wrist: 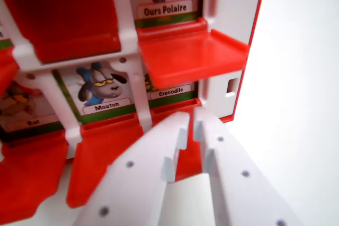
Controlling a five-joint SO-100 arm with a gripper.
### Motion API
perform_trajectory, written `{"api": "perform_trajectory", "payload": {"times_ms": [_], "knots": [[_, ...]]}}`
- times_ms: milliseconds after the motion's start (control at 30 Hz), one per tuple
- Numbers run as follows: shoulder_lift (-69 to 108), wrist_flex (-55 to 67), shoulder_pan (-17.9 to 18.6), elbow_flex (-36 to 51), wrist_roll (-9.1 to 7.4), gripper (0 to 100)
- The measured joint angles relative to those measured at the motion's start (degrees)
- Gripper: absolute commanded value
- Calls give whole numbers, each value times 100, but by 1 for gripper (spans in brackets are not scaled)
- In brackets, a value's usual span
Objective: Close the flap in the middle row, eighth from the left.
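Flap [193, 56] above the fingers [183, 130].

A plain white tabletop [296, 104] fills the wrist view's right side and runs along the bottom edge at the left. The surface is smooth, bare and evenly lit, bright, with only faint soft shadow. No wall, floor or window shows.

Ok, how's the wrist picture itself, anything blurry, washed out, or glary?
In the wrist view, the pincer sits close to the lens and looks soft, and the red flaps at the lower left are blurred; the Ours Polaire label and Mouton label read sharply enough; the white surface at the wrist view's right is bright and featureless, near overexposed; the open red flap shows a mild sheen.
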Motion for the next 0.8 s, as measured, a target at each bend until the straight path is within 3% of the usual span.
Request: {"api": "perform_trajectory", "payload": {"times_ms": [367,667,800], "knots": [[-782,0,0,-1178,9,0],[-905,0,-35,-2118,466,0],[-905,70,-88,-2145,483,0]]}}
